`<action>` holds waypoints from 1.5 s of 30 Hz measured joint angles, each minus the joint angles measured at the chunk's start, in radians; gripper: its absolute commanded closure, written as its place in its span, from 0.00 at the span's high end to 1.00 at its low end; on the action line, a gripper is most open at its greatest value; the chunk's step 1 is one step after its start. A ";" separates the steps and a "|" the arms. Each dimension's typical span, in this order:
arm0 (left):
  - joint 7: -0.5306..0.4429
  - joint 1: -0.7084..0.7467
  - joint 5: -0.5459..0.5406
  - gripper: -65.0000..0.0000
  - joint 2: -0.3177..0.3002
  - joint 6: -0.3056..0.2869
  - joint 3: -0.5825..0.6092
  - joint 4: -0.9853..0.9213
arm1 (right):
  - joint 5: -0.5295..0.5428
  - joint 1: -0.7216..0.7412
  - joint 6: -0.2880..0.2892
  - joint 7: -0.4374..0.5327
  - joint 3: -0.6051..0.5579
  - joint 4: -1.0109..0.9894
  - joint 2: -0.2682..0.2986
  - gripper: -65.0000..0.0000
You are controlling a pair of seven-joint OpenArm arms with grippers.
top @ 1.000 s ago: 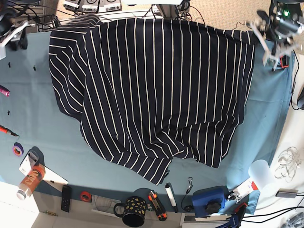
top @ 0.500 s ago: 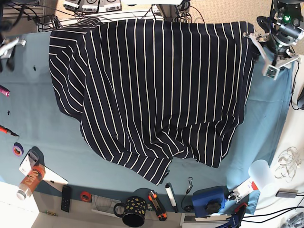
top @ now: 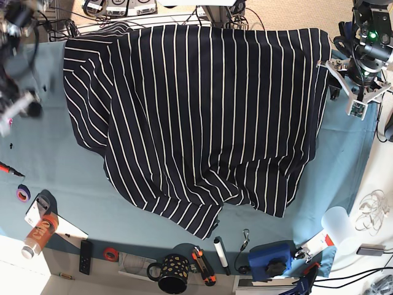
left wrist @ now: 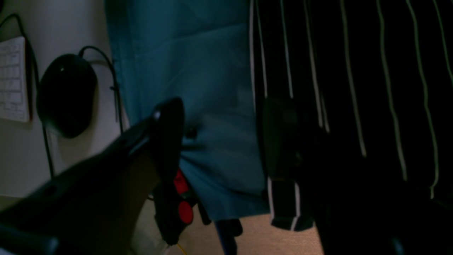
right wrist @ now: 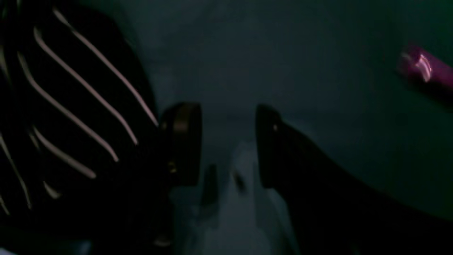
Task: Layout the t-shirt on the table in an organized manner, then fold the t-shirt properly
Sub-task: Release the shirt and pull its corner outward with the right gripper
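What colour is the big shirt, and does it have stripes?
The t-shirt is dark navy, nearly black, with thin white stripes. The base view shows it best.

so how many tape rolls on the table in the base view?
2. A purple tape roll near the left edge, and a red tape roll at the near edge beside the black remote. The t-shirt could hide more.

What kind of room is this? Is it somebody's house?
Probably a robot lab or workshop, not a home. Two robot arms flank a table covered in teal cloth with a striped t-shirt spread on it, and tape rolls, a mug and cables crowd its edges.
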 measured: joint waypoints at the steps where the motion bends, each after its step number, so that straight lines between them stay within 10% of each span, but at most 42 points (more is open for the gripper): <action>1: 0.000 0.000 0.000 0.55 0.000 0.000 0.000 0.000 | 0.002 0.025 0.000 0.000 -0.031 -0.010 0.001 0.38; 18: -0.018 0.000 0.000 0.55 0.001 0.000 0.000 0.000 | -0.121 0.109 0.000 0.064 -0.377 -0.064 -0.013 0.38; 23: -0.018 0.000 0.000 0.55 0.001 0.000 0.000 0.000 | -0.121 0.108 0.000 0.063 -0.377 -0.064 -0.015 0.01; 28: -0.018 0.000 0.000 0.55 0.001 0.000 0.000 0.000 | -0.164 0.109 0.005 0.055 -0.377 -0.063 -0.015 0.00; 45: -0.031 0.000 -0.035 0.55 0.003 0.000 0.000 0.000 | 0.074 -0.064 -0.001 -0.146 0.157 -0.064 -0.026 0.00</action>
